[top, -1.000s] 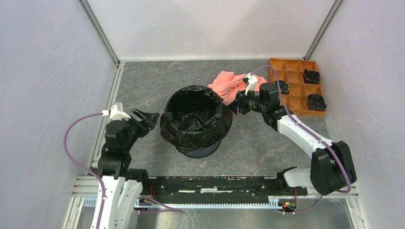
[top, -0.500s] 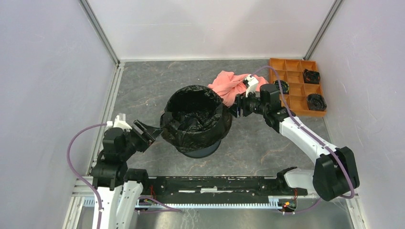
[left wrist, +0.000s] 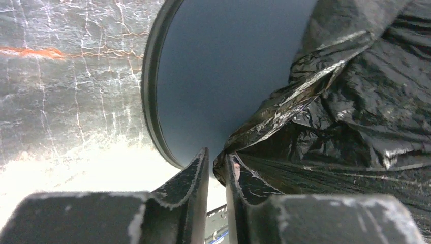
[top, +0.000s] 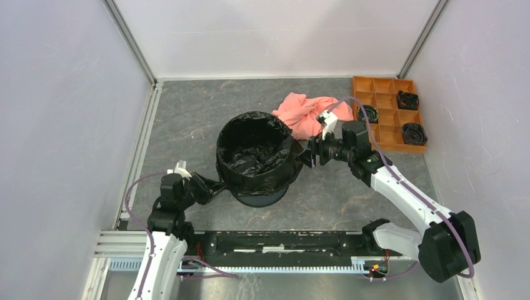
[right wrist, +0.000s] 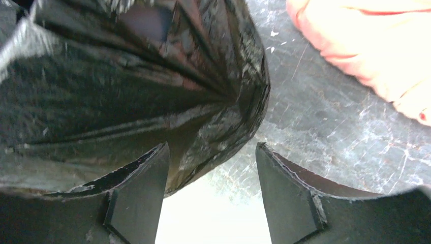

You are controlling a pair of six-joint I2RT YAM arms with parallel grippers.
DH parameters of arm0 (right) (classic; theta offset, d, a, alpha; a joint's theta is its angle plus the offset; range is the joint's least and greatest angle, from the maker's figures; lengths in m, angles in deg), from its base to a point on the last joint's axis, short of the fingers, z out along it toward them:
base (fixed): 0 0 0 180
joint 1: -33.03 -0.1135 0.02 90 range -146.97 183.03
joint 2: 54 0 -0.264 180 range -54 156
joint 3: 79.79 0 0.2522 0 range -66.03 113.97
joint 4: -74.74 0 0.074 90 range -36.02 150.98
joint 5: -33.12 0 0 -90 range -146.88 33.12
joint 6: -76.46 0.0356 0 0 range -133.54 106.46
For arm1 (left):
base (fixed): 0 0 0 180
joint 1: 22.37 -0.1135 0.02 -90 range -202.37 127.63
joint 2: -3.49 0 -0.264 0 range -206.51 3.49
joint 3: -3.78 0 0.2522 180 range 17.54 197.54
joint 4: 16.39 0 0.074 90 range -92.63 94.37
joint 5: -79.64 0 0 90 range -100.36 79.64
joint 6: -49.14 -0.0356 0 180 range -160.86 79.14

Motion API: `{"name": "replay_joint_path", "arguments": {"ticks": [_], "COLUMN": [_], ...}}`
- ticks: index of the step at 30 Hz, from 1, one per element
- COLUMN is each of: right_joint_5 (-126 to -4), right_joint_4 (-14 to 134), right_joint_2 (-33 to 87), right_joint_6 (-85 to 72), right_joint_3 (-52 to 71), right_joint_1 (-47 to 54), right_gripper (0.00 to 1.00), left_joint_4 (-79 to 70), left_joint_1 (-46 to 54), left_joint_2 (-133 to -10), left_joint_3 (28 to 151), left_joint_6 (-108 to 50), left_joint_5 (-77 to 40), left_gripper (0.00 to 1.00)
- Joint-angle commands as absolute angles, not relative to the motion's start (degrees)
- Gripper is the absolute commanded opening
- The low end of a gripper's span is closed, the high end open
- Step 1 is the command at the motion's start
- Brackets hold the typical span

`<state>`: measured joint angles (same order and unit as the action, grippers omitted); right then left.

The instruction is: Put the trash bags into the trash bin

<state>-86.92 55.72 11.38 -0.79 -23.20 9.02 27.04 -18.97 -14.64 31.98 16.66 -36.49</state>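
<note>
A: Start with the big things. What sits where?

B: On the grey tabletop point(top: 187, 112), the navy trash bin point(top: 261, 200) stands at the middle. The black trash bag point(top: 253, 159) lines it, mouth open, with its hem draped down over the rim all round. A salmon-pink cloth point(top: 306, 111) lies at the bin's 1 o'clock and is no part of the job.

A: How will the bag handle?

B: It's thin, glossy, wrinkled film, so I'd expect it to be very light, limp and probably slippery. It could tear if dragged hard against the rim. It's best taken by a gathered fold of the hanging hem, not a single layer.

A: And the grippers?

B: The left gripper point(top: 214, 187), at the bin's 8 o'clock, is pressed nearly together and pinches a fold of that hem low beside the bin wall. The right gripper point(top: 308, 156), at 3 o'clock, stands spread. The hem's edge hangs between its jaws, unclamped.
</note>
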Motion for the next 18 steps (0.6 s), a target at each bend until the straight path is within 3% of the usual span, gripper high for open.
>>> {"name": "replay_joint_path", "arguments": {"ticks": [1,7,13,18], "right_joint_5": [-91.12,-97.44,-98.95,-95.60], "right_joint_4": [55.97,58.16,64.07,66.40], "right_joint_2": [7.76,4.54,4.27,7.61], "right_joint_6": [0.06,4.32,9.55,9.44], "right_joint_3": [-26.70,-29.35,-31.82,-33.73], "right_joint_1": [8.85,8.81,7.25,4.05], "right_gripper": [0.70,0.73,0.76,0.63], "left_joint_4": [10.55,5.64,7.57,8.74], "left_joint_1": [-19.02,-18.96,-18.94,-19.01], "left_joint_2": [-16.56,-24.92,-23.11,-21.84], "left_joint_3": [27.60,27.52,28.40,27.83], "left_joint_6": [20.75,18.27,17.53,17.86], "left_joint_5": [-36.70,-36.70,-35.29,-33.98], "left_gripper": [0.22,0.13,0.11,0.04]}}
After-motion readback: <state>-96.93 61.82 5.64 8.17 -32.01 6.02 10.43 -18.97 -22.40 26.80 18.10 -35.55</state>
